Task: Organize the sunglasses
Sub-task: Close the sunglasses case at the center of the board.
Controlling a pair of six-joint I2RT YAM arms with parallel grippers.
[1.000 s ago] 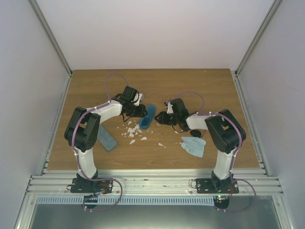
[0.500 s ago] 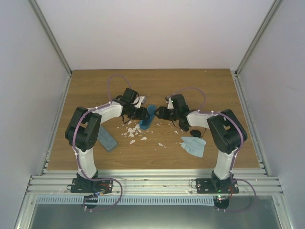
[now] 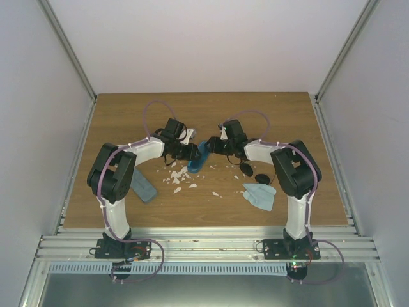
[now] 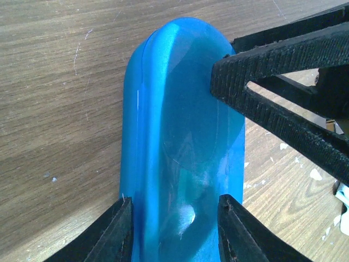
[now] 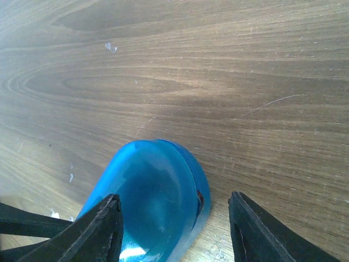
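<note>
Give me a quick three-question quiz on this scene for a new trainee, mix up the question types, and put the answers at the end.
1. True or false: the left gripper has its jaws on either side of the blue case.
2. What lies on the table just beyond the pale blue cloth, farther from the arm bases? A. black sunglasses B. a mug C. a spoon
3. Fill in the blank: at the far end of the blue case, the right gripper has its jaws ____ (open or shut).

Key: 1 true; 2 A; 3 open.
</note>
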